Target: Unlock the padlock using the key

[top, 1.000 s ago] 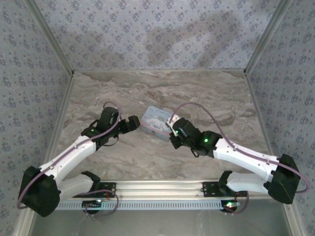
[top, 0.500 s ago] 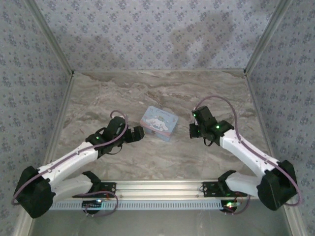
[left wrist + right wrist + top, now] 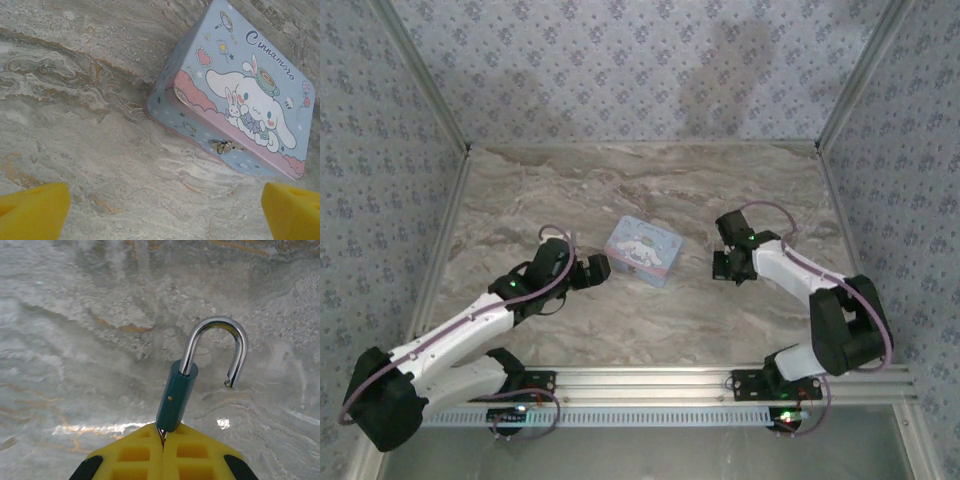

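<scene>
At my right wrist, the right gripper (image 3: 163,432) is clenched on the key in the base of the teal padlock (image 3: 176,395), whose shackle stands open over the marble table (image 3: 75,340). My left gripper (image 3: 162,212) hangs spread wide beside the cartoon tin (image 3: 235,95).

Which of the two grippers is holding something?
The right gripper: shut, holding the key in the teal padlock with open steel shackle. The left gripper is open, empty.

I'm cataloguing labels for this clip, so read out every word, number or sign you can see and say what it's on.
"Cinnamoro": cursive, on the lid of the blue tin box; any further letters are unreadable.
Padlock and key: no readable marking.
In the top view the lid's print is too small to read.
</scene>
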Motion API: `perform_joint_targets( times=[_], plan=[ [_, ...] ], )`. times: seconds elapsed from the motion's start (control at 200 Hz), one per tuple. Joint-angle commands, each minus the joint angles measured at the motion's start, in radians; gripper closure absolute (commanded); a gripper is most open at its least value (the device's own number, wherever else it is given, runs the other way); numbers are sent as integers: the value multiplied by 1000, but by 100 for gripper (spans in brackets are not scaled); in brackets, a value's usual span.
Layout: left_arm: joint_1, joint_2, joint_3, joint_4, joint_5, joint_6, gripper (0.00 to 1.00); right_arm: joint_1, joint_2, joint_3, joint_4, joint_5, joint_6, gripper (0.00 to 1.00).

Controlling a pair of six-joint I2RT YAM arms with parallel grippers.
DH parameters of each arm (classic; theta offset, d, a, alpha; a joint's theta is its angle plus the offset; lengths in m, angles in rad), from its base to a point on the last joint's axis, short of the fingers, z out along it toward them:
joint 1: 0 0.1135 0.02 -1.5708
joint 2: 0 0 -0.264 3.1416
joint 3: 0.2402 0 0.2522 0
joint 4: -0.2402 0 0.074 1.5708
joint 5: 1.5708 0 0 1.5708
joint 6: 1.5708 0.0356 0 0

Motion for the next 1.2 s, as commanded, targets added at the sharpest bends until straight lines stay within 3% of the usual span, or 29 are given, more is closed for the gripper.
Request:
perform_joint_targets(
  times=[0.0, 0.17, 0.28, 0.49, 0.74, 0.819, 0.829, 0.839, 0.859, 1.054, 1.194],
  plan=[
    [-7, -17, -11, -12, -20, -8, 2, -18, 40, 43, 15, 12, 21, 100],
    [-6, -20, -12, -13, -22, -12, 2, -36, 109, 70, 19, 23, 28, 100],
    [-8, -23, -14, -16, -25, -12, 2, -40, 133, 75, 24, 24, 36, 94],
    [-6, -23, -2, -25, -37, -7, 2, -38, 117, 87, 4, 40, 49, 66],
    [19, -5, 59, -71, -62, 40, 2, -39, -49, 76, -101, 67, 48, 50],
    [63, 9, 92, -96, -52, 61, 2, -42, -105, 80, -125, 94, 46, 40],
    [70, 11, 96, -100, -50, 64, 2, -43, -113, 81, -126, 95, 46, 30],
    [78, 13, 101, -104, -46, 66, 2, -44, -119, 80, -126, 96, 44, 9],
    [93, 17, 111, -110, -44, 70, 2, -47, -131, 82, -127, 100, 42, 0],
    [204, 55, 222, -160, -68, 179, 2, -77, -176, 149, -123, 205, 25, 0],
    [293, 132, 303, -214, -159, 331, 2, -100, -181, 171, -24, 383, 7, 0]
  ],
)
